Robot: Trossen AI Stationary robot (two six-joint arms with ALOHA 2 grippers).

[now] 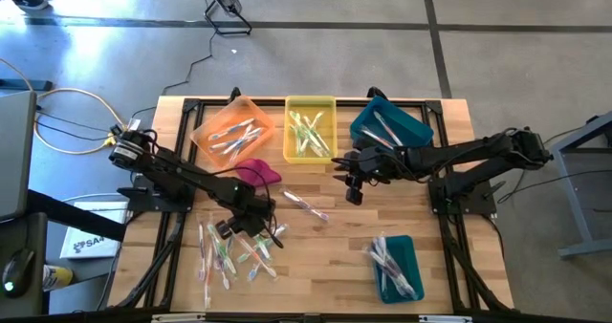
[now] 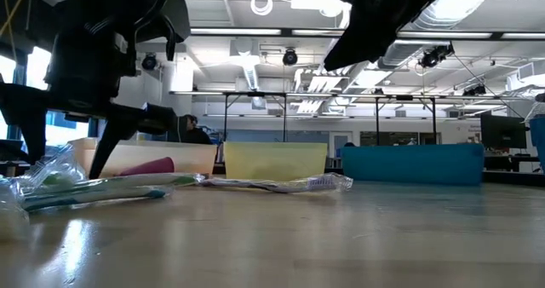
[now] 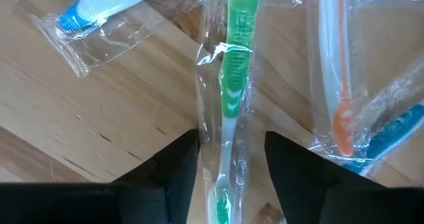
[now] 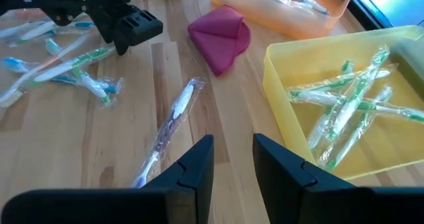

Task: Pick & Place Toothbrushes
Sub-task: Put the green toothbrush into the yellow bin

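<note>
L hand is hanging low over the surface, fingers spread, straddling a wrapped green toothbrush in the loose pile at near left. Not pinching yet; the brush is lying flat between the two fingers, inside clear wrap. Looks like the grasp step of a pick. Next move prob calling for a bit more descent, then squeezing on the handle w/o snagging the neighbour wraps: an orange brush is lying just beside it, a blue one a little off.

R hand is hovering mid-surface, near the yellow bin, fingers parted partway, holding nothing. A lone purple-ish wrapped brush is lying ahead of it; likely its next target.

Sorting is partway along: green brushes already sitting in the yellow bin, some in the orange bin, far teal bin and near-right teal tray. Magenta cloth is lying by the orange bin. Green brush prob going to yellow.
</note>
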